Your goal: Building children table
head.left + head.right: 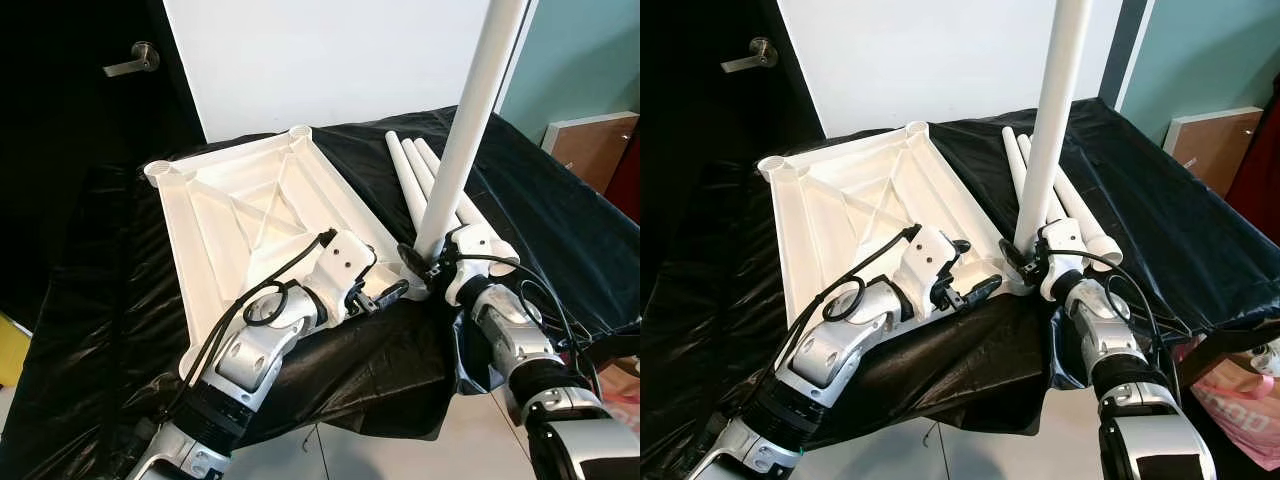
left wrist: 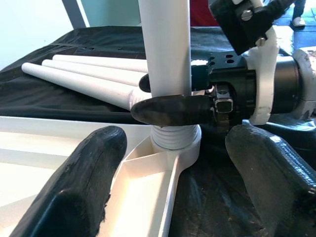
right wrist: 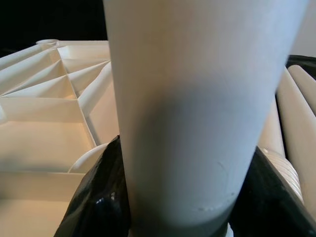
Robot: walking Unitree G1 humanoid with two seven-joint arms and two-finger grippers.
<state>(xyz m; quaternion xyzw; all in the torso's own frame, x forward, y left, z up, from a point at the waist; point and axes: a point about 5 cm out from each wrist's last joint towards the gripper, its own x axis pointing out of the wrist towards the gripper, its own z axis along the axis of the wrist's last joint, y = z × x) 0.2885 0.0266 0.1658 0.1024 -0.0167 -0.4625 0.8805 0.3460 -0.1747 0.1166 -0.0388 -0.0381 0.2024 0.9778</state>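
Observation:
The white plastic tabletop (image 1: 250, 210) lies upside down on a black-covered table (image 1: 100, 300). A white table leg (image 1: 465, 130) stands upright in the tabletop's near right corner socket (image 2: 177, 145), its threaded end partly in. My right gripper (image 1: 425, 262) is shut on the leg just above the socket, with black fingers (image 3: 98, 197) on both sides of the tube (image 3: 197, 108). My left gripper (image 1: 385, 295) hovers just above the tabletop's near edge beside that corner. It is open and its fingers (image 2: 84, 182) point at the socket, holding nothing.
Three loose white legs (image 1: 415, 170) lie side by side on the black cover, right of the tabletop and behind the upright leg. A dark door with a lever handle (image 1: 135, 62) stands at far left, a brown cabinet (image 1: 590, 145) at far right. The table's near edge is right under my arms.

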